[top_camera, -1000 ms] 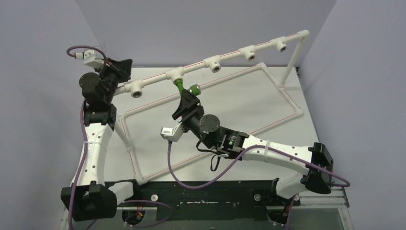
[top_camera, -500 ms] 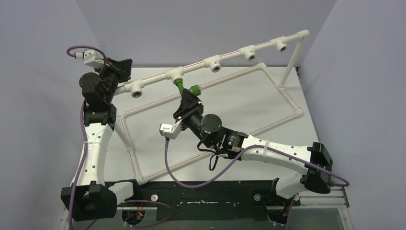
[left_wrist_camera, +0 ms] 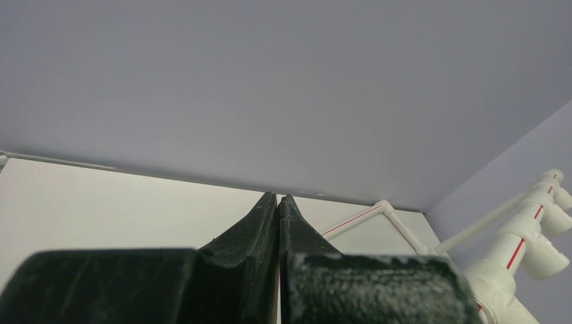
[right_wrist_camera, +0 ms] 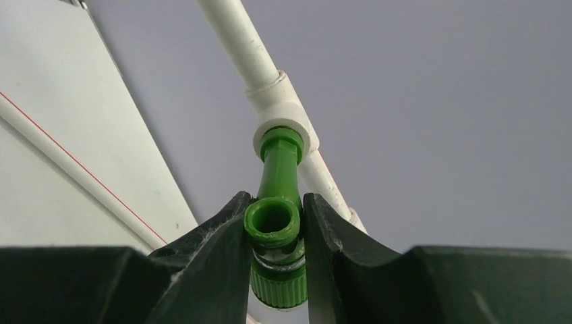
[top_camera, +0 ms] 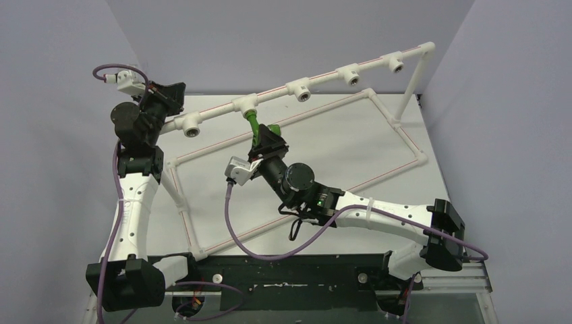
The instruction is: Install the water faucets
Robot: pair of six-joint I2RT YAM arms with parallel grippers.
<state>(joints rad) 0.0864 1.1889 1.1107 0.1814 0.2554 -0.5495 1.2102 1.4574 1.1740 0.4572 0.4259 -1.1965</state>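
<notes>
Right wrist view, centre frame: the right gripper (right_wrist_camera: 274,206) clamps the bright-green plastic faucet (right_wrist_camera: 272,224), whose stem meets the socket of the white plastic pipe tee fitting (right_wrist_camera: 283,108) just above. Left wrist view, lower centre: the left gripper (left_wrist_camera: 278,201) has its fingers pressed together on nothing.

The green faucet (right_wrist_camera: 273,223) was seen to be of smooth, faintly glossy plastic, ribbed at its collar. The fingers (right_wrist_camera: 209,263) of the right gripper (right_wrist_camera: 275,200) and the left gripper (left_wrist_camera: 278,201) were shown as matt black plastic, roughly grained. Smooth white plastic was seen on the pipe (right_wrist_camera: 237,37) and the tee fitting (right_wrist_camera: 287,108).
</notes>
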